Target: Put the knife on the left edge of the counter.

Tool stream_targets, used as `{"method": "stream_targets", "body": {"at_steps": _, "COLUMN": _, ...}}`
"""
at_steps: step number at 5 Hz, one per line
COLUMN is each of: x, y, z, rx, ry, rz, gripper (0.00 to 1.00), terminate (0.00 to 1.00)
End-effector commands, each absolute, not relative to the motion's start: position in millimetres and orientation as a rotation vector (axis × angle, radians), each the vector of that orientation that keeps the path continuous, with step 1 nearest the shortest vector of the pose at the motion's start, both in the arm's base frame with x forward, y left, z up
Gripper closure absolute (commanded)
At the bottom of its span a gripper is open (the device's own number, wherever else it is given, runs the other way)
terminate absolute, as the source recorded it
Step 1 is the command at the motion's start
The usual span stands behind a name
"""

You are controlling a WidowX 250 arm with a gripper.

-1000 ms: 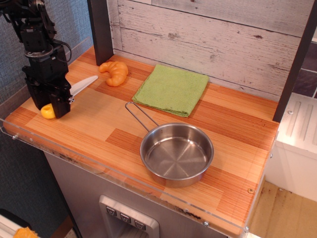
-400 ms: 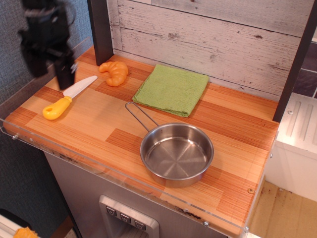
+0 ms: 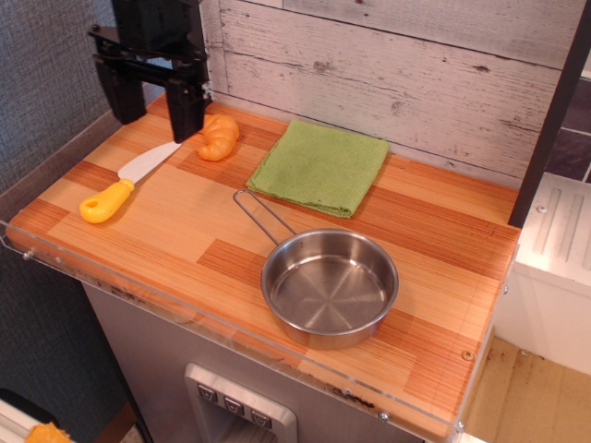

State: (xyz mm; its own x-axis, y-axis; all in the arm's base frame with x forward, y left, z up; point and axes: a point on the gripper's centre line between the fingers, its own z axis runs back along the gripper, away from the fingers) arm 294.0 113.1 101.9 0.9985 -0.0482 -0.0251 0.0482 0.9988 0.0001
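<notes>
The knife [image 3: 125, 184], with a yellow handle and a short white blade, lies flat near the left edge of the wooden counter [image 3: 212, 231], handle toward the front left corner. My gripper [image 3: 155, 111] hangs open and empty above the counter's back left part, its two black fingers [image 3: 185, 109] spread wide. It is above and behind the knife's blade tip and does not touch it.
An orange croissant toy [image 3: 215, 136] lies just right of the gripper, partly behind one finger. A folded green cloth [image 3: 319, 166] lies at the back centre. A steel pan [image 3: 330, 286] with a wire handle sits in front. A clear acrylic rim [image 3: 111, 277] runs along the front edge.
The gripper was shut on the knife's handle at the left edge, let it go, rose, and moved back and to the right. The knife stays lying on the counter.
</notes>
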Motion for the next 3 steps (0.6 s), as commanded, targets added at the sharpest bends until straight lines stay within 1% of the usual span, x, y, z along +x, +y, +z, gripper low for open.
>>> {"method": "stream_targets", "body": {"at_steps": 1, "x": 299.9, "y": 111.5, "z": 108.9, "rx": 0.081, "ry": -0.036, "rz": -0.079, "gripper": 0.0, "terminate": 0.0}}
{"method": "stream_targets", "body": {"at_steps": 2, "x": 299.9, "y": 111.5, "z": 108.9, "rx": 0.081, "ry": -0.036, "rz": -0.079, "gripper": 0.0, "terminate": 0.0}}
{"method": "stream_targets", "body": {"at_steps": 3, "x": 299.9, "y": 111.5, "z": 108.9, "rx": 0.081, "ry": -0.036, "rz": -0.079, "gripper": 0.0, "terminate": 1.0}}
